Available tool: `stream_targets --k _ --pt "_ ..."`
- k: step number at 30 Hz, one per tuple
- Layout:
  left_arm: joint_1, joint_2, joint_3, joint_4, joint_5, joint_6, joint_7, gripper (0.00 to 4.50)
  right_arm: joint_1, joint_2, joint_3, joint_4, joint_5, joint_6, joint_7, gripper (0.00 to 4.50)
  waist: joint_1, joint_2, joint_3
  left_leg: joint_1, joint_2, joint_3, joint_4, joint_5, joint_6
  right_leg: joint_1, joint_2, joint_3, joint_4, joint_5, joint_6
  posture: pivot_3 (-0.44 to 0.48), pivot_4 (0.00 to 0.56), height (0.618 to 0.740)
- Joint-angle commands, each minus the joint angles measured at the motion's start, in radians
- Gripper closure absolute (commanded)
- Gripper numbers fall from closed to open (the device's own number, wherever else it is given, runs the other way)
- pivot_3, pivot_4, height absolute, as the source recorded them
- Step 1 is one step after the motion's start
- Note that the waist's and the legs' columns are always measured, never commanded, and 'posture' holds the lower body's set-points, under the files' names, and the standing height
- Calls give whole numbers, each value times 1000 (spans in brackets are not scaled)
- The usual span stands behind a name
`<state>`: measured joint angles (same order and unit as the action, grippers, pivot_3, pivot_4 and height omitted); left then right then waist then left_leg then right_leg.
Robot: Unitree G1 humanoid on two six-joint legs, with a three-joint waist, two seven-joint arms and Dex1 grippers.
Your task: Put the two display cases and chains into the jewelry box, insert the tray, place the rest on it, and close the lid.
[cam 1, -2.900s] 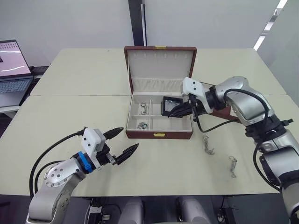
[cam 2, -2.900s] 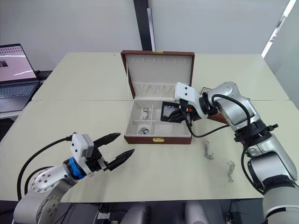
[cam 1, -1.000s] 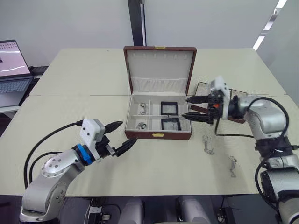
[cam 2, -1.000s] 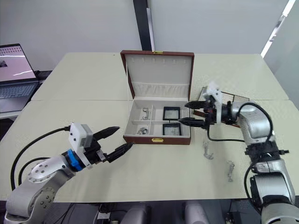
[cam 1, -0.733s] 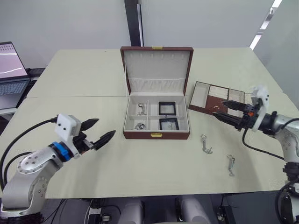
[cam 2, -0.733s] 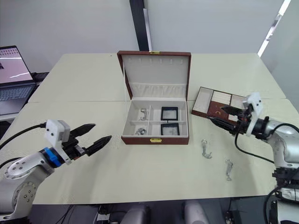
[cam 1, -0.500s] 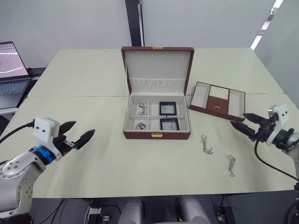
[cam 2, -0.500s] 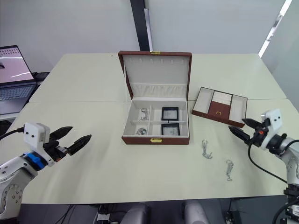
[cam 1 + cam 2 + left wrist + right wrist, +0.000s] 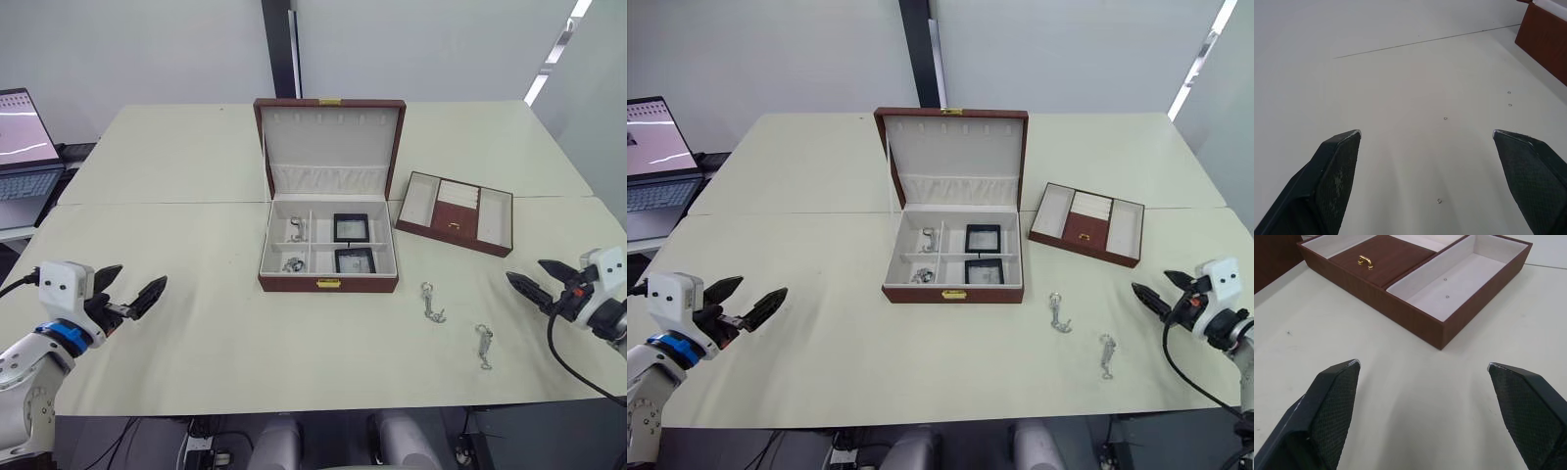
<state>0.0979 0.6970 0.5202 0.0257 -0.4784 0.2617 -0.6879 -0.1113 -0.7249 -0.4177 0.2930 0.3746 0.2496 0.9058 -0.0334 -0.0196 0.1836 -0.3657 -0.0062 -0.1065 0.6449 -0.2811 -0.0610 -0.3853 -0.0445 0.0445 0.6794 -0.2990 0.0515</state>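
Observation:
The jewelry box point(image 9: 328, 284) stands open mid-table with its lid point(image 9: 330, 137) upright. Two display cases point(image 9: 352, 227) point(image 9: 354, 260) lie flat in its right compartments. Small silvery pieces point(image 9: 293, 263) rest in its left compartments. The tray point(image 9: 456, 211) sits on the table to the right of the box, and my right wrist view shows its gold handle point(image 9: 1365, 261). Two chains point(image 9: 431, 303) point(image 9: 485, 345) lie on the table in front of the tray. My left gripper point(image 9: 127, 294) hovers open at the front left. At the front right my right gripper point(image 9: 534, 282) is open and empty.
A laptop point(image 9: 24, 147) sits on a side table at the far left. A dark post point(image 9: 279, 49) rises behind the table. A seam point(image 9: 157, 203) crosses the tabletop behind the box's base.
Both arms have drawn back outward toward the table's front corners, the left gripper still open and the right one now opened. The box, tray and chains have not moved.

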Motion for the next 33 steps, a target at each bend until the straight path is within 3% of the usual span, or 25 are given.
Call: stream_targets --k 1,14,33 --pt "-12 2 46 4 2 -27 19 0 6 -11 -7 -13 2 -30 -3 66 0 0 0 0 0 0 0 0 0 0 0 0 0 0 0 0 150 740" --pt "-3 2 32 15 7 -37 18 0 -13 -14 7 8 9 -45 -5 66 0 0 0 0 0 0 0 0 0 0 0 0 0 0 0 0 150 740" --pt "31 72 128 171 18 -121 -57 0 -37 -26 38 15 9 -43 31 66 0 0 0 0 0 0 0 0 0 0 0 0 0 0 0 0 150 740"
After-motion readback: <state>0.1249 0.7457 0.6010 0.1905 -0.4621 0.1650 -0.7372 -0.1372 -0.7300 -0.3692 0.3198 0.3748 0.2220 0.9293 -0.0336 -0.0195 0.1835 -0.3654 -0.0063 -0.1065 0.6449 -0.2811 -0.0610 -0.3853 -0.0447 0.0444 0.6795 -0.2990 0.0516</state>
